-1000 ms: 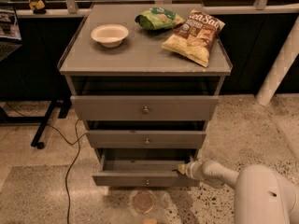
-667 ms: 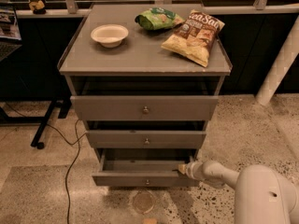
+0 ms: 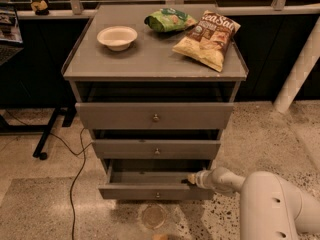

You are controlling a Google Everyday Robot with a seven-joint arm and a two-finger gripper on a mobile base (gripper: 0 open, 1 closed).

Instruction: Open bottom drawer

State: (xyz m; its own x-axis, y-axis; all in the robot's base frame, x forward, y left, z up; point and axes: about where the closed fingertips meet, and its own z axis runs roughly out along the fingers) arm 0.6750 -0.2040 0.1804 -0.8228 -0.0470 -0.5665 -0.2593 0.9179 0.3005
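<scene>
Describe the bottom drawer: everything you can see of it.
The bottom drawer is the lowest of three in the grey cabinet. It has a slim grey front with a small round metal knob at its centre. It stands level and partly pulled out, further than the two above, and no contents show in the open part. The gripper sits at the right end of the front's top edge, apparently touching it.

Bowl [image 3: 117, 37], green bag [image 3: 170, 20], likely chip bag [image 3: 207, 39]
</scene>
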